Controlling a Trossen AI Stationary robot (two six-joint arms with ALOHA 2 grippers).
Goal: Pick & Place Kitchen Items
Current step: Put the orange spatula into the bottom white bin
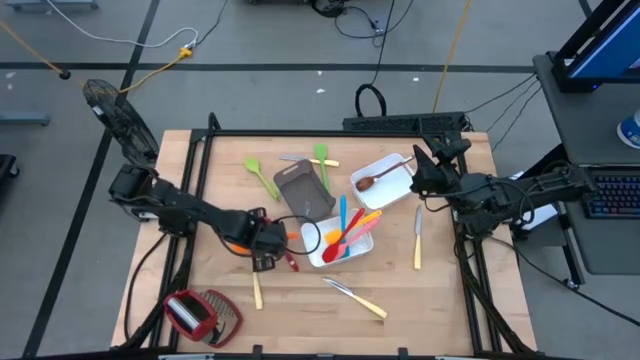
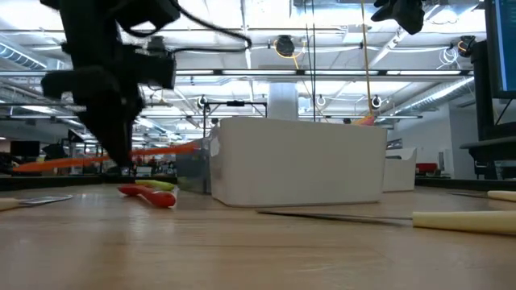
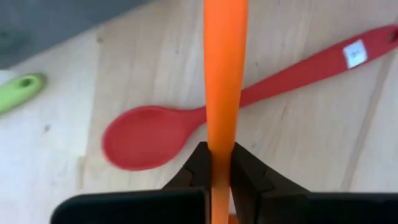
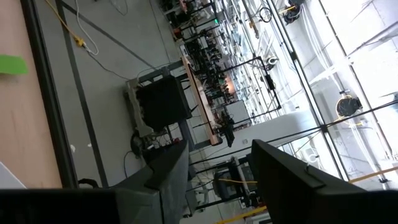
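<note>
Now left claw (image 3: 214,163) clamped on orange spatula (image 3: 225,74); right claw (image 4: 214,180) parted, empty.

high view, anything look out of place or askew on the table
Mostly scattered utensils. The grey-brown tray lies skewed, not square with the table. The bulky red wire-mesh tool sits apart at a front corner, inside the edge.

Orange utensil (image 3: 225,81) ends cut off, red spoon (image 3: 186,124) handle partly hidden behind it
</note>
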